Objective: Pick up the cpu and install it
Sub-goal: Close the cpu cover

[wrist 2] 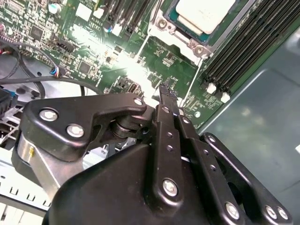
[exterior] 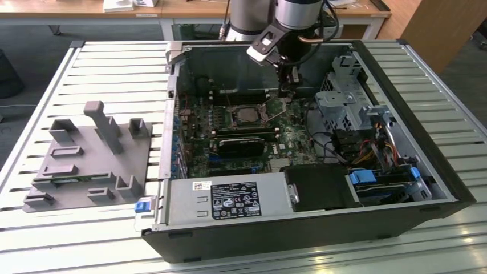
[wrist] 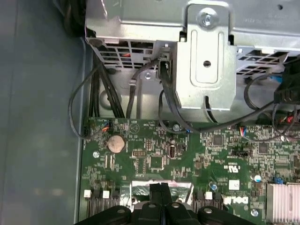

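An open black computer case (exterior: 426, 188) lies on a table of pale metal slats (exterior: 114, 68). Inside it is a big green circuit board (exterior: 293, 134). In the exterior view, the black metal gripper (exterior: 285, 98) reaches down into the case and hangs low over the green board. In both wrist views its two thin black fingers (wrist 2: 165, 101) are pressed together, and they pinch nothing (wrist: 159, 190).

The cpu (exterior: 245, 114), a small flat square chip with a shiny silver top, lies in its square socket on the board with a silver metal frame (wrist 2: 161, 23) around it. In the exterior view it is near the gripper, at about 8 o'clock from the fingertips, and not touching them. A grey plastic holder tray (exterior: 84, 154) sits on the table at 9 o'clock from the case.
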Controlling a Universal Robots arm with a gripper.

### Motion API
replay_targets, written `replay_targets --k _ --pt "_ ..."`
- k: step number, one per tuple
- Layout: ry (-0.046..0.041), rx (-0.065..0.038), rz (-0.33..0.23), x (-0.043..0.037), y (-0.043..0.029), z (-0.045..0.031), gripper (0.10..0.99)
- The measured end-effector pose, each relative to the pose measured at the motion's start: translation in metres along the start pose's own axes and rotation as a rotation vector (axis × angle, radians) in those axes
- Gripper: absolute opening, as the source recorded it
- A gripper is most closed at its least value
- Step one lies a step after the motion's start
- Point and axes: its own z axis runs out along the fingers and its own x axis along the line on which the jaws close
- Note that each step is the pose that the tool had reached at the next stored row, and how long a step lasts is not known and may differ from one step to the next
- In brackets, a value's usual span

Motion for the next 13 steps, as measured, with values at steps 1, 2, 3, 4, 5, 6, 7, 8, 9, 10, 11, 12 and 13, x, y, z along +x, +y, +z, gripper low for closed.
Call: replay_targets --k 1,2,3,4,5,6,7,8,9,10,11,12,13 --pt "0.0001 0.000 0.000 0.0002 0.0010 0.0005 0.106" --pt "0.0000 0.000 0.000 0.0004 0.0020 0.0009 0.106" --pt "0.0002 0.000 0.000 0.0007 0.0031 0.0015 0.106" --pt "0.0001 0.000 0.000 0.0010 0.0042 0.0020 0.106" --pt "0.0000 0.000 0.000 0.0014 0.0054 0.0026 0.106" --pt "-0.0001 0.000 0.000 0.0017 0.0065 0.0031 0.106" --pt "-0.0001 0.000 0.000 0.0021 0.0076 0.0036 0.106" --pt "0.0000 0.000 0.000 0.0024 0.0088 0.0039 0.106" --pt "0.0000 0.000 0.000 0.0027 0.0099 0.0043 0.106" --pt "-0.0001 0.000 0.000 0.0029 0.0109 0.0046 0.106" --pt "-0.0001 0.000 0.000 0.0031 0.0117 0.0048 0.106" --pt "-0.0001 0.000 0.000 0.0033 0.0125 0.0051 0.106" --pt "-0.0001 0.000 0.000 0.0034 0.0131 0.0053 0.106"
